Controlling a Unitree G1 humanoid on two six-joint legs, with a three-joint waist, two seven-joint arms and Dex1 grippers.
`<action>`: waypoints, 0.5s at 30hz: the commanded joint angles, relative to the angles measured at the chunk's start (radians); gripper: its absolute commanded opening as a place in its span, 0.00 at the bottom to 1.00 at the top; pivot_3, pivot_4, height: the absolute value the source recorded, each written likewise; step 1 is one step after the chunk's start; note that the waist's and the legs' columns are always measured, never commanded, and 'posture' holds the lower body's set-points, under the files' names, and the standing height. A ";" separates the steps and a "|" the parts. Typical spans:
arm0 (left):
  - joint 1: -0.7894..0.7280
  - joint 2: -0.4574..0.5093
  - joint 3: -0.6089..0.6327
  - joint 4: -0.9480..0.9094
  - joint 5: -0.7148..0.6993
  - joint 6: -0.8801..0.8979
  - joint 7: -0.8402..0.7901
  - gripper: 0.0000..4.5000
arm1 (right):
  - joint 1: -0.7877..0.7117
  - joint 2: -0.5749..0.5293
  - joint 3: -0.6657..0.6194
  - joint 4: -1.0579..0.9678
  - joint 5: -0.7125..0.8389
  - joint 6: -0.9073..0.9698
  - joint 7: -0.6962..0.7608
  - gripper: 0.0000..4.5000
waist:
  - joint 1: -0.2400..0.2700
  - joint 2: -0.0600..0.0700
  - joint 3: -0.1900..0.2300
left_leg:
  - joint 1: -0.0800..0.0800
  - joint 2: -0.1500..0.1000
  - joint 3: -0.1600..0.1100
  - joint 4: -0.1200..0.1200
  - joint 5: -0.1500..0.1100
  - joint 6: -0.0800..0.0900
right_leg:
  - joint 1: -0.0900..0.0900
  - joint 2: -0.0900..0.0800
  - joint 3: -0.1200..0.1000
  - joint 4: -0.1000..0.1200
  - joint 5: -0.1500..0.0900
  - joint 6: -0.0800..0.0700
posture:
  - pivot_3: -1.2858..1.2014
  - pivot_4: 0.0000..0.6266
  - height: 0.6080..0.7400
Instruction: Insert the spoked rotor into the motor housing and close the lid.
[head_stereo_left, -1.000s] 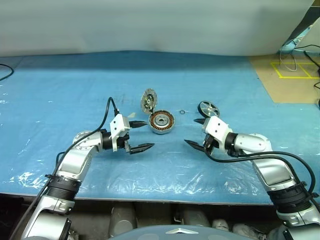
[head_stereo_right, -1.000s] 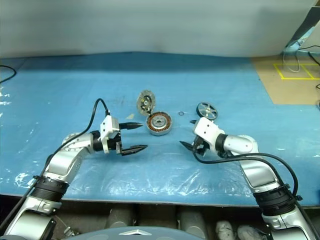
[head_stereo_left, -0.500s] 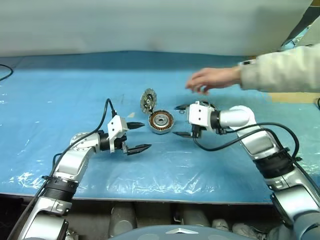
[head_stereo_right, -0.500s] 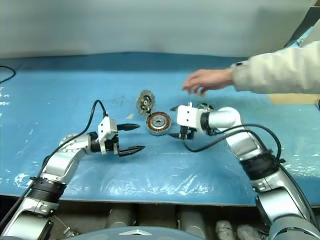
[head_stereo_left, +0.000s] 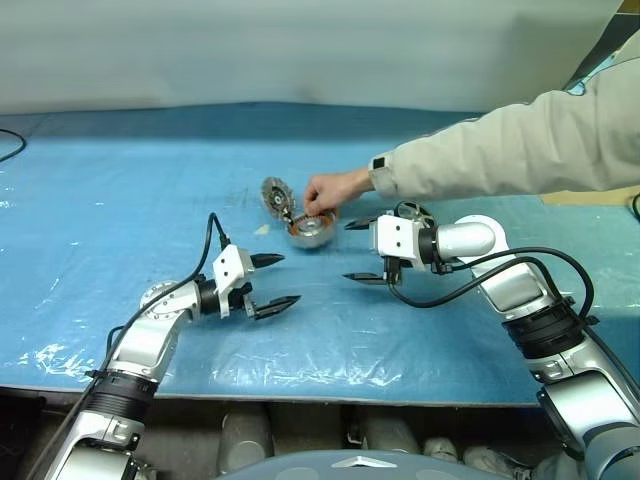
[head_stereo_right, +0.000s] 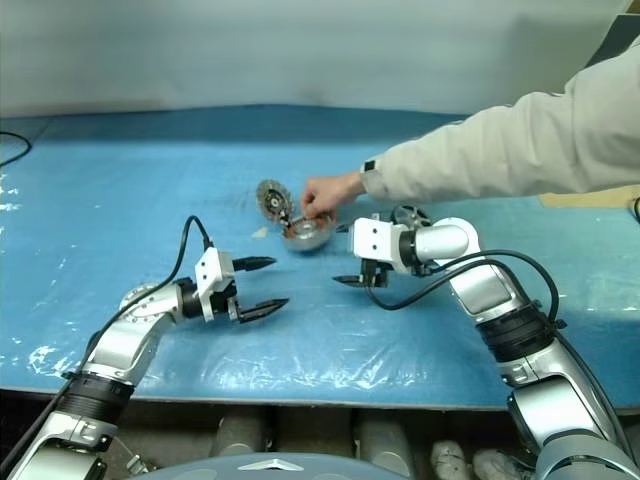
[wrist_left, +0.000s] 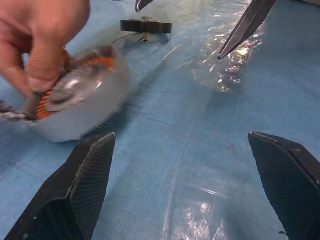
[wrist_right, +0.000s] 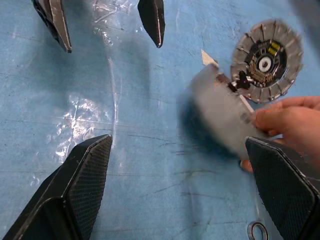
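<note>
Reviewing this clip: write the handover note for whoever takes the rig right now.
Left gripper: jaws open, empty, hovering over the blue mat.
Right gripper: jaws open, empty, beside the housing.
A person's hand is gripping the motor housing and tilting it; the lid stands open at its rim.
Spoked rotor lies on the mat behind the right gripper.
Done: nothing.
Left: wait for the hand to clear, insert the rotor, close the lid.

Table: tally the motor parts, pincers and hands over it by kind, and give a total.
Motor parts: 3 (housing, lid, rotor)
Pincers: 2 (left pincer, right pincer, both open)
Hands: 1 (a person's hand, on the housing)
Total: 6
</note>
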 joint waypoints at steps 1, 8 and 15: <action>-0.015 -0.004 0.006 0.021 0.006 -0.044 -0.011 0.99 | -0.007 0.002 -0.017 -0.038 0.010 -0.008 0.000 1.00 | 0.001 0.000 0.000 | 0.000 0.000 0.000 0.000 0.000 0.000 | 0.000 0.000 0.000 0.000 0.000 0.000 | 0.52 0.24 1.00; -0.025 -0.012 0.001 0.056 0.007 -0.080 -0.033 0.99 | 0.001 -0.005 -0.020 -0.049 0.009 -0.005 0.000 1.00 | 0.001 0.000 0.000 | -0.001 0.000 0.000 0.000 0.000 0.000 | 0.000 0.000 0.000 0.000 0.000 0.000 | 0.52 0.24 1.00; -0.037 -0.014 0.007 0.061 0.007 -0.084 -0.034 0.99 | -0.067 0.057 -0.003 0.033 -0.003 -0.028 -0.022 1.00 | -0.002 0.000 0.000 | 0.000 0.000 0.000 0.000 0.000 0.000 | 0.000 0.000 0.000 0.000 0.000 0.000 | 0.52 0.24 1.00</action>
